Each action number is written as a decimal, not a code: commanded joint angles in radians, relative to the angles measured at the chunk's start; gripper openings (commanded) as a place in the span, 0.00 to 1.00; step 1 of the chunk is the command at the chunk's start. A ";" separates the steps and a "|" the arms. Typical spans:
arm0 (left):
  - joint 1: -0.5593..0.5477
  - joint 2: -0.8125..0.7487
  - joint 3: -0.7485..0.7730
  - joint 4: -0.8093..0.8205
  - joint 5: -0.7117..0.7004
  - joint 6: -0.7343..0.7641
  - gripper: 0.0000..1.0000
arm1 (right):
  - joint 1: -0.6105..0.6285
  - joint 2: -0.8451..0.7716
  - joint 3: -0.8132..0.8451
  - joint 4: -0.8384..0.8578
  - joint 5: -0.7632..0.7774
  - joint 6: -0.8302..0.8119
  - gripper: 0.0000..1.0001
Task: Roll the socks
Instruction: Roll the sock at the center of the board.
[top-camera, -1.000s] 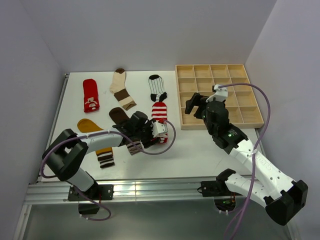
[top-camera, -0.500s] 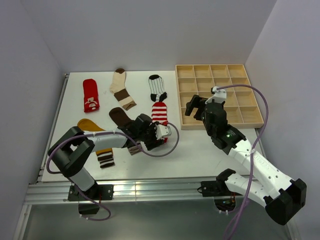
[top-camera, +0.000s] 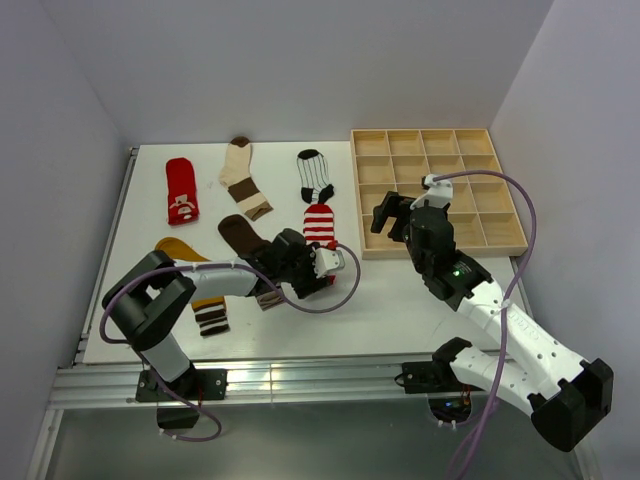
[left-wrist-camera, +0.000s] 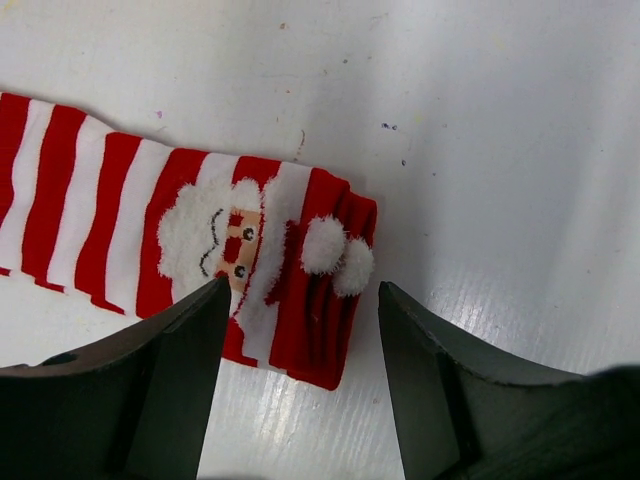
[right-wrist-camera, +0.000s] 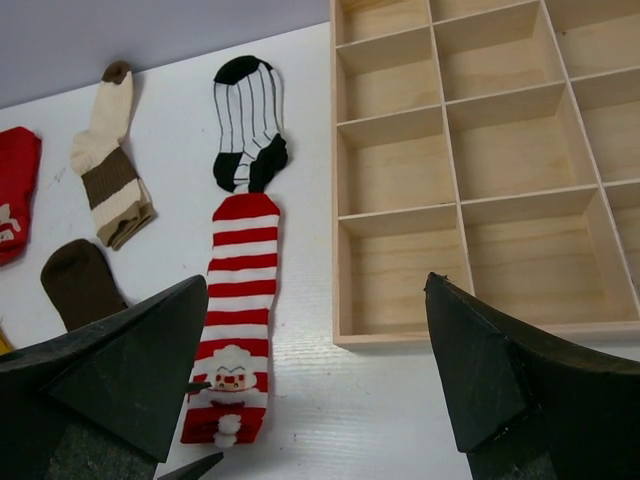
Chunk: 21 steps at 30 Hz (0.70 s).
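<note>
Black-and-white arms (top-camera: 497, 318) (purple cables (top-camera: 539, 225))

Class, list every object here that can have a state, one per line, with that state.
red-white striped sock, flat, unrolled
white-black striped sock, flat, unrolled
cream-and-brown sock, flat, unrolled
red sock, flat, unrolled
dark brown sock, unrolled, partly hidden
mustard sock, unrolled, partly hidden
wooden tray, visible compartments empty
left gripper, open, astride striped sock's cuff
right gripper, open, holding nothing

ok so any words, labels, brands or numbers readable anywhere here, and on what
None can be read.
The red-and-white striped fabric sock bears a Santa face, no lettering.
The white pattern on the flat red fabric sock is too small to make out.
The pale wooden compartment tray shows no marking.
</note>
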 joint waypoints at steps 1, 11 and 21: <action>-0.005 0.018 0.008 0.051 -0.009 -0.028 0.66 | 0.003 -0.010 -0.004 0.051 0.021 -0.006 0.96; -0.005 0.034 0.014 0.031 0.012 -0.044 0.60 | 0.004 -0.025 -0.013 0.048 0.021 -0.009 0.93; -0.004 0.061 0.055 -0.034 0.057 -0.056 0.44 | 0.003 -0.036 -0.029 0.051 0.003 -0.007 0.90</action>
